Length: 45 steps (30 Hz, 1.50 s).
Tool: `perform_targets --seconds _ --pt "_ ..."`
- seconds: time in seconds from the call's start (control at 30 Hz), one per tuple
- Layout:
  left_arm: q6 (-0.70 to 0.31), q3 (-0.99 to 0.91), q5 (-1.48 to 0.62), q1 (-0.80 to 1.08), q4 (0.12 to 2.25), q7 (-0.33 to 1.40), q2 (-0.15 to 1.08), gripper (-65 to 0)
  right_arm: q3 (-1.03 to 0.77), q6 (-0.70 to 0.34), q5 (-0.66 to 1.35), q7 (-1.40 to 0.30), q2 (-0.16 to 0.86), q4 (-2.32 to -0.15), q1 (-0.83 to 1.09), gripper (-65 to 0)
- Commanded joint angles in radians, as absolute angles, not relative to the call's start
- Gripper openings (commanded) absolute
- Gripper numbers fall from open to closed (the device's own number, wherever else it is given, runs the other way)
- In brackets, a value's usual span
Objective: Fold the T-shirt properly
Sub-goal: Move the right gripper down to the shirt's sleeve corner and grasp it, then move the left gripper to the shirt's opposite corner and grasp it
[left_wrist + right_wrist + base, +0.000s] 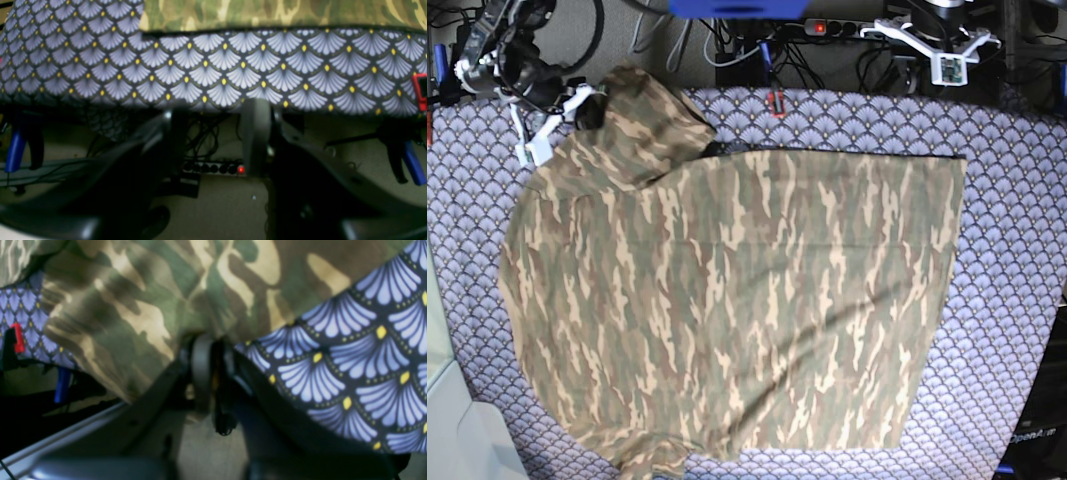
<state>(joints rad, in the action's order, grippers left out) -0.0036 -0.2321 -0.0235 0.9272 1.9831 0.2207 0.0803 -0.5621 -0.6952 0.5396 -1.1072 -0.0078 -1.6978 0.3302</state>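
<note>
Right claw [203,373] at T-shirt [727,310] edge

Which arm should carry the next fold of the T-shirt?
Right. The right gripper is shut on the T-shirt sleeve; the left gripper hangs open off the table edge, touching nothing.

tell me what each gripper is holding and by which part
The right gripper is shut on the T-shirt, pinching a sleeve edge. The left gripper is open, holding nothing.
</note>
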Motion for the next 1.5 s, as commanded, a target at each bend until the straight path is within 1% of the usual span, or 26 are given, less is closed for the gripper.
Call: perform_targets --seconds 0.0,0.27,0.4,0.63,0.73,0.77,0.87,0.93,0.97,1.13,1.33,1.47 --pt "0.002 -0.236 -0.021 0.94 1.998 0.196 0.082 -38.4 -0.562 -0.698 0.527 -1.13 0.01 -1.702 0.334 -65.0" --pt "0.002 -0.236 -0.021 0.905 1.998 0.196 0.082 -38.3 -0.567 -0.698 0.533 -1.129 0.079 -1.709 0.32 -65.0" --pt "0.004 -0.237 -0.021 0.862 1.998 0.196 0.082 -38.3 -0.567 -0.698 0.533 -1.129 0.079 -1.709 0.32 -65.0" --pt "0.004 -0.338 -0.021 0.748 1.986 0.197 0.081 -38.3 -0.561 -0.698 0.533 -1.129 0.074 -1.709 0.321 -65.0" --pt "-0.001 -0.372 -0.022 0.688 1.986 0.262 0.081 -38.1 -0.561 -0.698 0.533 -1.129 0.074 -1.709 0.321 -65.0" --pt "-0.002 -0.381 -0.022 0.661 1.985 0.305 0.081 -37.3 -0.561 -0.698 0.533 -1.129 0.074 -1.709 0.321 -65.0" --pt "-0.004 -0.401 -0.039 0.584 1.945 0.392 0.068 -31.1 -0.561 -0.698 0.533 -1.127 0.074 -1.709 0.321 -65.0" --pt "-0.005 -0.443 -0.079 0.541 1.91 0.418 0.051 -26.1 -0.561 -0.698 0.53 -1.127 0.074 -1.709 0.321 -65.0" --pt "-0.005 -0.458 -0.102 0.524 1.893 0.418 0.039 -24.8 -0.561 -0.698 0.53 -1.125 0.074 -1.709 0.321 -65.0" --pt "-0.005 -0.486 -0.189 0.453 1.794 0.421 0.022 -25.2 -0.561 -0.698 0.529 -1.125 0.076 -1.709 0.321 -65.0" --pt "-0.005 -0.489 -0.191 0.384 1.655 0.418 0.022 -25.2 -0.561 -0.698 0.527 -1.124 0.077 -1.707 0.321 -65.0" --pt "-0.005 -0.489 -0.191 0.364 1.615 0.417 0.016 -25.2 -0.561 -0.698 0.527 -1.124 0.077 -1.707 0.321 -65.0"
